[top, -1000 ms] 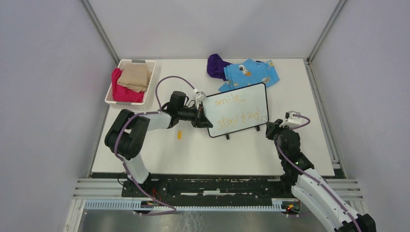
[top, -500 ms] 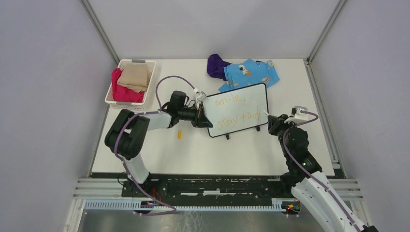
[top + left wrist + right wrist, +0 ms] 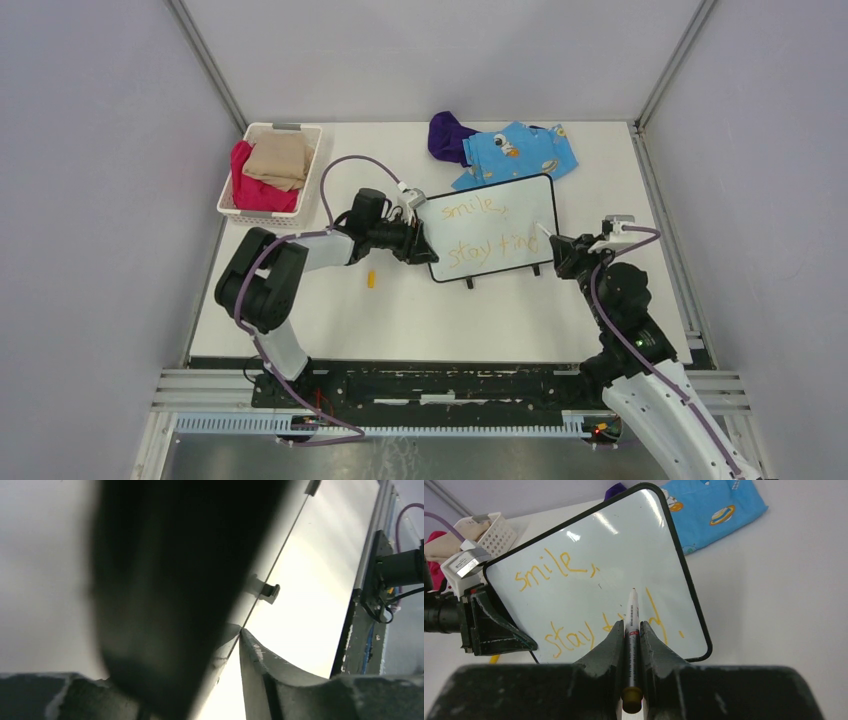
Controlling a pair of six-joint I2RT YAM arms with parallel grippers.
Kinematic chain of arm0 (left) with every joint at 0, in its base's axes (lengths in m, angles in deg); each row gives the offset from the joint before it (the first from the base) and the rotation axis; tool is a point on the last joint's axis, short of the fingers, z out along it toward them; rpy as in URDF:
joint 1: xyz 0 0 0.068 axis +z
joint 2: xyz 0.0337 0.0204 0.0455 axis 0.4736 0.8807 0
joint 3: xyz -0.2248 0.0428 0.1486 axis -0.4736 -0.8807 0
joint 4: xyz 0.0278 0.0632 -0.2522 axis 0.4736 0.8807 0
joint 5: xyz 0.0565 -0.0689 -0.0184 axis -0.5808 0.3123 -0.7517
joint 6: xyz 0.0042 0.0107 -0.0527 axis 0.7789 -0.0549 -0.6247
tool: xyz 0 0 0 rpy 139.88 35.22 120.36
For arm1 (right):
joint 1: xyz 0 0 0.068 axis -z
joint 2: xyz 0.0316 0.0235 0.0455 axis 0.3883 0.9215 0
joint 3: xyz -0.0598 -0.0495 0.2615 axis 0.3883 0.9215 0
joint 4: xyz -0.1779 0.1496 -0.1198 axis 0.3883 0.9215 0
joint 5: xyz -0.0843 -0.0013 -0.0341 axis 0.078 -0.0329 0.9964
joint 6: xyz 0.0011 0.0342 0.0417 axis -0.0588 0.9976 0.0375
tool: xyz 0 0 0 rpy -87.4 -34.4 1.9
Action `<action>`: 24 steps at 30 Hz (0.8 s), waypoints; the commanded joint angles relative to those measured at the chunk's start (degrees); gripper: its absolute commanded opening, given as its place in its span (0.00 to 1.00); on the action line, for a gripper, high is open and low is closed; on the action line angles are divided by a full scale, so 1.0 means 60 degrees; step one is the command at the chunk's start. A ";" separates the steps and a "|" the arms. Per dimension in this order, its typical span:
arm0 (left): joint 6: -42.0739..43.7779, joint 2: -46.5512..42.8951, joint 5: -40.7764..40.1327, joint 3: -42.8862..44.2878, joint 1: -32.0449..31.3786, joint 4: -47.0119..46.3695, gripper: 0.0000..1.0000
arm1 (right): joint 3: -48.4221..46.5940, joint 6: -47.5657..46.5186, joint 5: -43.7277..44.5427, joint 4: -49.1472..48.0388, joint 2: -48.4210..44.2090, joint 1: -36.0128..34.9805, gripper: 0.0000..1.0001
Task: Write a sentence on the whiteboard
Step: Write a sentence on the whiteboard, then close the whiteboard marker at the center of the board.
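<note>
Right end effector point(image 3: 632, 630) clamps marker point(image 3: 632, 607), masking sentence point(image 3: 555, 570); left end effector point(image 3: 414, 243) state unclear.

Basket point(image 3: 270, 170) left of whiteboard point(image 3: 525, 205) — cloth point(image 3: 515, 152) behind it.

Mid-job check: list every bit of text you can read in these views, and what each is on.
"smile,": top line of the orange sentence handwritten on the whiteboard.
"stay": start of its bottom line.
Last word: partly hidden behind the marker held in the right pincer. It ends in "d." and looks like "kind" from the top view, though that is not certain.
Marker's red band: too small to read.
No other text is visible.
</note>
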 commanded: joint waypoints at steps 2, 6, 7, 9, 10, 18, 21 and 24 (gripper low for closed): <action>0.0373 -0.0465 -0.1630 -0.0292 -0.0112 0.1060 0.61 | -0.0561 -0.0720 -0.1220 -0.0496 0.0020 -0.0015 0.00; 0.0323 -0.0927 -0.1994 -0.0435 -0.0122 0.1059 0.69 | -0.0767 -0.0977 -0.1980 -0.0792 0.0020 -0.0083 0.00; 0.0319 -0.1044 -0.2055 -0.0469 -0.0121 0.1059 0.71 | -0.0795 -0.0997 -0.2014 -0.0858 0.0007 -0.0098 0.00; 0.0291 -0.1245 -0.2182 -0.0506 -0.0110 0.1059 0.73 | -0.0846 -0.1031 -0.2400 -0.0885 -0.0022 -0.0109 0.00; 0.0287 -0.1354 -0.2218 -0.0526 -0.0101 0.1070 0.74 | -0.0858 -0.1048 -0.2450 -0.0885 -0.0025 -0.0140 0.00; 0.0116 -0.2168 -0.2539 -0.0642 -0.0098 0.1089 0.77 | -0.1124 -0.1251 -0.2683 -0.0759 -0.0096 -0.0249 0.00; -0.0061 -0.2724 -0.2998 -0.0697 -0.0061 0.1112 0.79 | -0.1319 -0.1390 -0.2927 -0.0744 -0.0090 -0.0290 0.00; -0.0374 -0.3779 -0.4911 -0.0786 -0.0028 0.1368 0.80 | -0.1519 -0.1538 -0.3168 -0.0750 -0.0106 -0.0364 0.00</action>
